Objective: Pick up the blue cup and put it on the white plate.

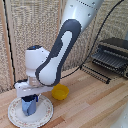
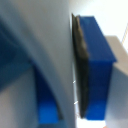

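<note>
Wrist view shows one blue finger (image 2: 95, 70) pressed flat against the cobalt cup's (image 2: 20, 60) wall. Exterior view shows the fingers (image 1: 31, 99) clamped on the cobalt cup (image 1: 29, 106). It sits on the alabaster dining ware (image 1: 46, 114). A yellow bowl (image 1: 60, 91) lies near on the table (image 1: 90, 107).
</note>
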